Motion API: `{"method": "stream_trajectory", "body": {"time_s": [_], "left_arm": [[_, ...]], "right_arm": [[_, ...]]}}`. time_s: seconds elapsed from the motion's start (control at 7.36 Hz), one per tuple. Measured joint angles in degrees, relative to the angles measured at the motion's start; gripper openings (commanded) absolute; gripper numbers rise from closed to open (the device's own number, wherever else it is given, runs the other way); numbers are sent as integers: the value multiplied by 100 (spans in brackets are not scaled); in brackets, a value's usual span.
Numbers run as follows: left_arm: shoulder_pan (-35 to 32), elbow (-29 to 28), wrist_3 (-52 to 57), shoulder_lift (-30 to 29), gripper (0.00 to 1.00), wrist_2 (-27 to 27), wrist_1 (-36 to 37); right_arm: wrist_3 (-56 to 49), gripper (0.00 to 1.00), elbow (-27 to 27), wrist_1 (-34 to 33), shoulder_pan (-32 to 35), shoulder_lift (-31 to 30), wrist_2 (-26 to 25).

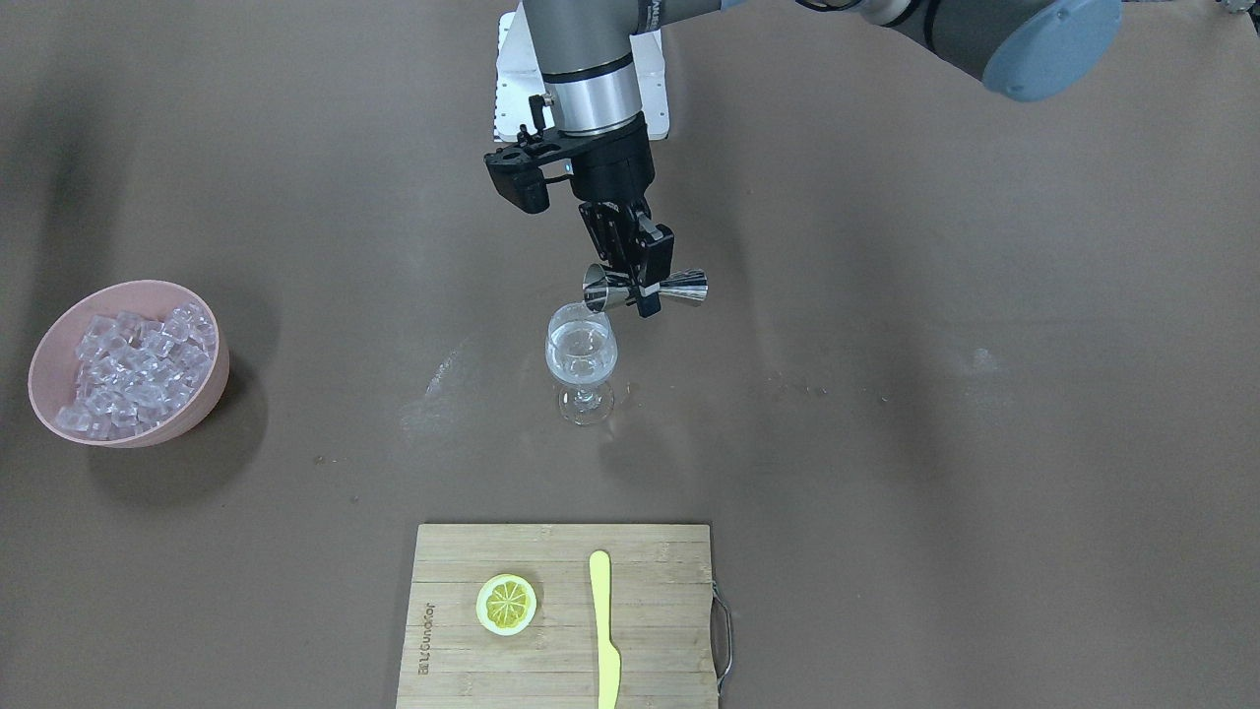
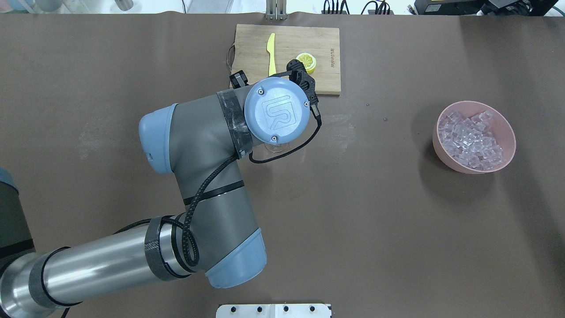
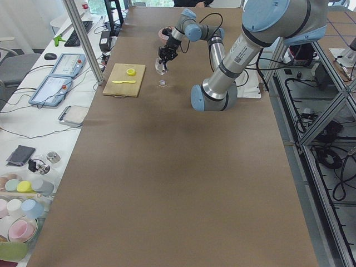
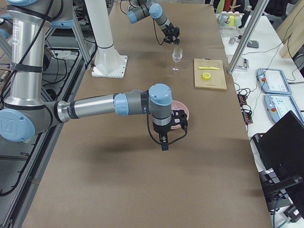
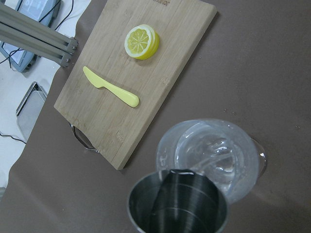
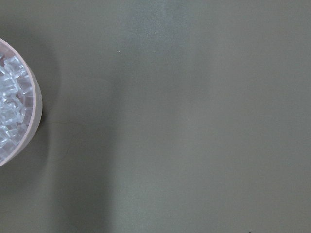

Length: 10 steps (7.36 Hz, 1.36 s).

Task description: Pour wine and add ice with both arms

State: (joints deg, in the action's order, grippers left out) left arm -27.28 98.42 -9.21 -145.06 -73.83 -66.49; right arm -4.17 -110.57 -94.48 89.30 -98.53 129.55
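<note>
Evidently the jigger [image 1: 687, 286] is gripped sideways by the left jaws so wine [image 1: 581, 371] is drained into the wine glass [image 1: 583, 340]; the right jaws' state cannot be told.

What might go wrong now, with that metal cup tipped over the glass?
1. The left pincer holds the jigger on its side, its mouth near the edge of the wine glass rather than over the middle, so a pour might run down the outside onto the table.
2. The jigger hangs close above the rim of this narrow-footed glass; a small slip may knock it over.
</note>
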Motion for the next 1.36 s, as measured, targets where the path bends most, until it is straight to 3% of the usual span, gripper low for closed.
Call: {"method": "stream_trajectory", "body": {"time_s": [0.82,1.36], "left_arm": [[271,-381,57,-428,0,737,837],[326,-441,59,-536,0,808,1132]], "right_arm": [[4,100,18,0,0,-2,0],[3,100,26,0,0,-8,0]]}}
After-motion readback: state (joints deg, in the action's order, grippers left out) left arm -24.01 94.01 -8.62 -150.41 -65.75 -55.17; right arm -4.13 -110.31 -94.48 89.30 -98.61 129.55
